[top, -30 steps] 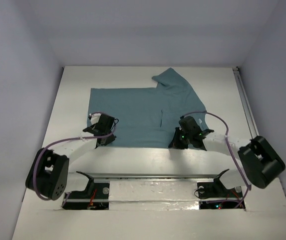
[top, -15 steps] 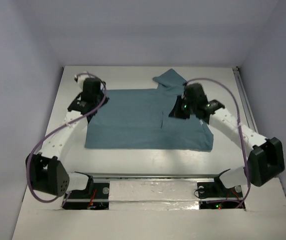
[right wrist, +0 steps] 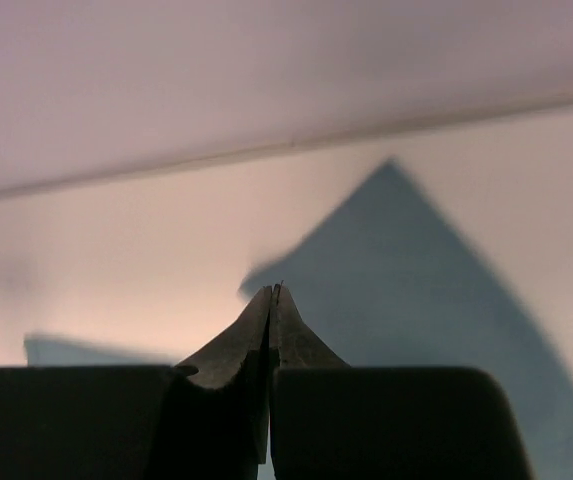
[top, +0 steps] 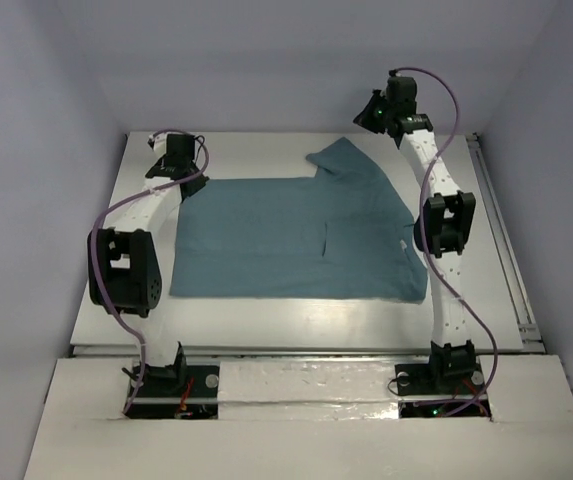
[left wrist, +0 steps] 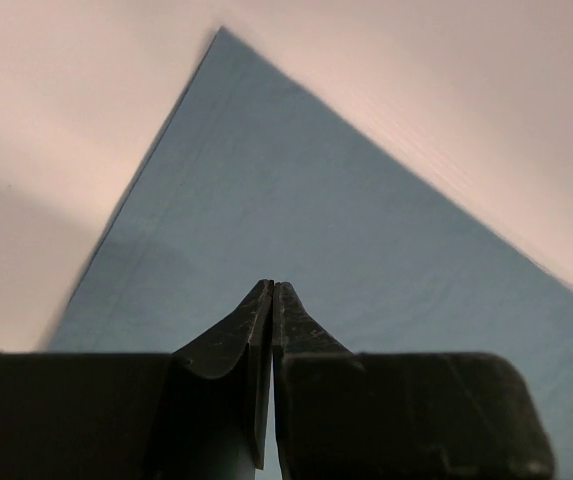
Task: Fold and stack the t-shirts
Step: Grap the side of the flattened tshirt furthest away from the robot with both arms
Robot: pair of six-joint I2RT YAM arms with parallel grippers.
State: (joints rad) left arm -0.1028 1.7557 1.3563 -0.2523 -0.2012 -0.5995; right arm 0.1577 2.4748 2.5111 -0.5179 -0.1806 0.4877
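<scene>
One teal-blue t-shirt (top: 286, 240) lies flat on the white table (top: 266, 320), folded to a rough rectangle, with a sleeve (top: 341, 160) sticking out at the far right. My left gripper (top: 179, 172) is shut and empty, just above the shirt's far left corner (left wrist: 221, 40); cloth (left wrist: 366, 230) fills the left wrist view. My right gripper (top: 379, 110) is shut and empty, raised high beyond the sleeve, which shows below it in the right wrist view (right wrist: 416, 280). In both wrist views the fingertips (left wrist: 272, 288) (right wrist: 273, 292) touch each other with nothing between them.
Pale walls enclose the table on the left, far and right sides. A metal rail (top: 496, 220) runs along the table's right edge. Both arm bases (top: 436, 375) sit at the near edge.
Both arms have stretched from the shirt's near edge to the far side and risen, the right one highest. The shirt has lain still for the last half second.
</scene>
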